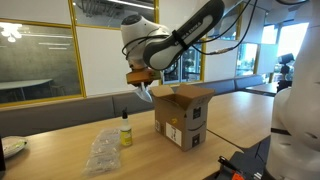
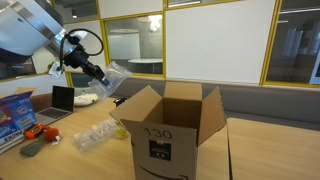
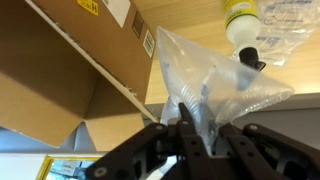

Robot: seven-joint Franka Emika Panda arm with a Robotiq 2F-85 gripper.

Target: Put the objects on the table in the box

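Clear bag [image 3: 215, 80] pinched tight in tool [image 3: 188, 125], held high beside open box [image 1: 185, 112] so it can drop in. Bottle [image 1: 126, 133] stands on worktop [image 1: 60, 135].

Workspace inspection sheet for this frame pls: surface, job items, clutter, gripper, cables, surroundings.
Surface: wooden table, nothing spilled that I can see.
Job's things: cardboard box open, flaps up. Clear plastic bag is in the air near the box's open top, not inside. Yellow-labelled bottle is upright on the table, with crumpled clear packaging beside it.
Clutter: laptop and colourful carton at the far end of the table.
Grippers: gripper shut on the plastic bag.
Cables: black cable loop at the wrist, off the table.
Surroundings: glass partitions with yellow frames; no people seen.
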